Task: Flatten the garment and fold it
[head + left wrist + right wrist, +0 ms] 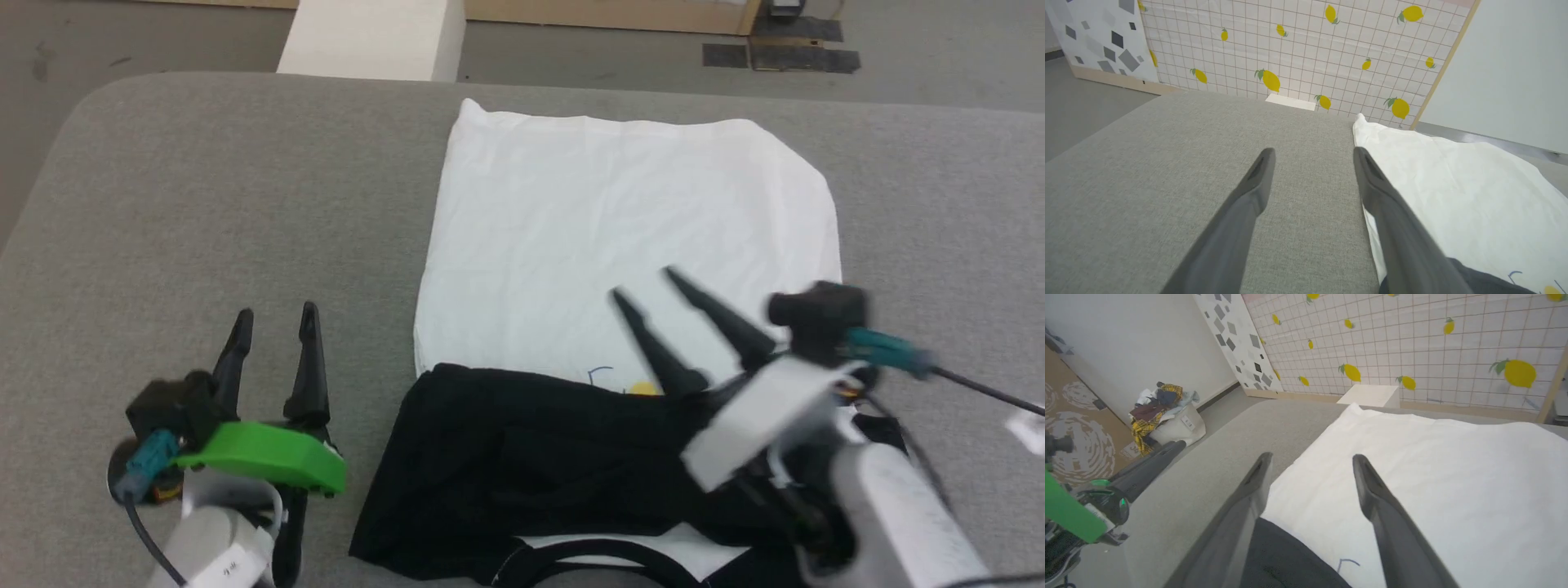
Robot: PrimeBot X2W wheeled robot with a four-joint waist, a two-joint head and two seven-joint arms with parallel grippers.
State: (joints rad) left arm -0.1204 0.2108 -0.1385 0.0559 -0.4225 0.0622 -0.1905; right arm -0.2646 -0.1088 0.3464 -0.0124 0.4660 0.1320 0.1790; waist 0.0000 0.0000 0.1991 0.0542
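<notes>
The garment (629, 220) runs off the head view's edge at 6 o'clock, cutting its collar (588, 555) short. Its black sleeves (522, 457) and the right gripper (643, 282) cover most of the chest print (608, 377). At 4 o'clock, a pale scrap (1030, 429) is too blurred to identify.

Looks like a robot lab mock-up, not a real home. Freestanding partition panels, one in lemon-print tile wallpaper (1306, 53) and one in grey-chip terrazzo print (1241, 339), stand on a bare grey floor (122, 41) beyond the far edge of the fabric-covered table (245, 204). Dark tape patches (784, 53) on the floor past the far edge, and a white bin (1180, 426) heaped with mixed clothes (1157, 402) sits off the table's left edge against a plain white wall (1126, 335).
</notes>
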